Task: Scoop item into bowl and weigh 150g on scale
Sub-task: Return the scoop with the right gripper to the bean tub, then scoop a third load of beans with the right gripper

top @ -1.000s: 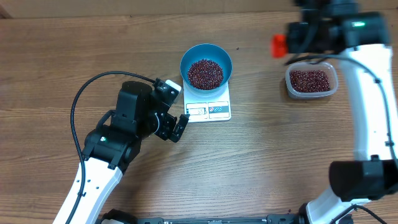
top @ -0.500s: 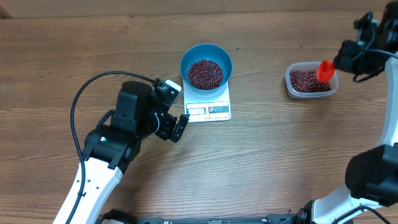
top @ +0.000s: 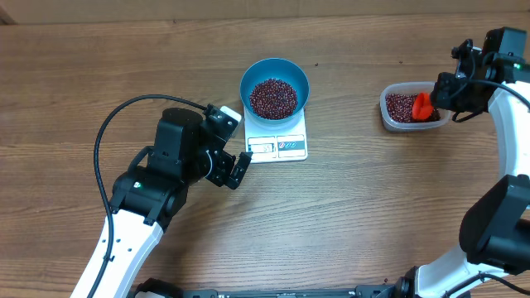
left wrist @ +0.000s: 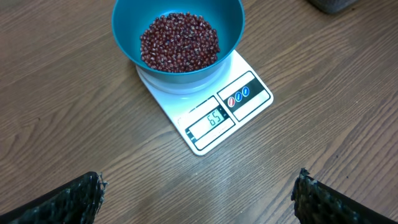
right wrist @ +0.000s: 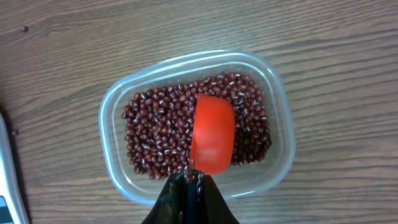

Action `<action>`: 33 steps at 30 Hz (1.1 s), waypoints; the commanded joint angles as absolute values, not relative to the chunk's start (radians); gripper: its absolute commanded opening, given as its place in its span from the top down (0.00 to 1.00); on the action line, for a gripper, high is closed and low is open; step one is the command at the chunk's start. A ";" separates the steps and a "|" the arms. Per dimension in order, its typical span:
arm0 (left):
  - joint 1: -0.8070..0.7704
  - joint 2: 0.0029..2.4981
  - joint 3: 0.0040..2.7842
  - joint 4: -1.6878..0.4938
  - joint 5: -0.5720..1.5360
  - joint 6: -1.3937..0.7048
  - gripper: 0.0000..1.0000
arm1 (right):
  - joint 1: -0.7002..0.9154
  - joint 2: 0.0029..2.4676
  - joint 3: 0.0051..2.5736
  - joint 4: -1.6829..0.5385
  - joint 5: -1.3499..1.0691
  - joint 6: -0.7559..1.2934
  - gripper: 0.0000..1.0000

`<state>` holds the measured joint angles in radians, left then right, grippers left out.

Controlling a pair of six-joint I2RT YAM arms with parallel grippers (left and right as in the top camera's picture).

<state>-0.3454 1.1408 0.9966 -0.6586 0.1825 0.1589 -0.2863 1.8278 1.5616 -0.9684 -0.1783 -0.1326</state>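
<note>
The blue bowl [top: 274,76] [left wrist: 124,28] stands on the white scale [top: 281,147] [left wrist: 249,93] and holds a heap of red-brown beans [top: 273,98] [left wrist: 179,42]. The display reads 65. My left gripper [top: 238,168] [left wrist: 198,185] is open over bare wood just in front of the scale, holding nothing. At the right, my right gripper [top: 440,95] [right wrist: 191,182] is shut on the handle of a red scoop [top: 422,108] [right wrist: 213,134]. The scoop lies mouth down in the beans [right wrist: 155,137] inside a clear tub [top: 385,112] [right wrist: 107,118].
A stray bean [right wrist: 25,28] lies on the wood to the left of the tub. The left arm's black cable [top: 103,132] loops over the table at the left. The scale's edge [right wrist: 6,186] shows at the left of the right wrist view.
The right arm carried the red scoop from left of the tub, across to its right side, then down into the tub's beans. The left arm has not moved.
</note>
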 commanded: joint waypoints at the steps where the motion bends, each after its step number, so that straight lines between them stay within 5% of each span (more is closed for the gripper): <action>1: -0.347 1.139 1.019 -0.658 0.176 0.149 0.01 | -0.281 1.842 1.536 -0.947 -0.190 -0.140 0.96; 22: -0.347 1.139 1.019 -0.658 0.176 0.149 0.01 | -0.275 1.954 1.504 -0.965 -0.481 -0.154 0.96; 33: -0.347 1.139 1.019 -0.658 0.176 0.149 0.00 | -0.413 1.954 1.507 -0.959 -0.697 -0.101 0.96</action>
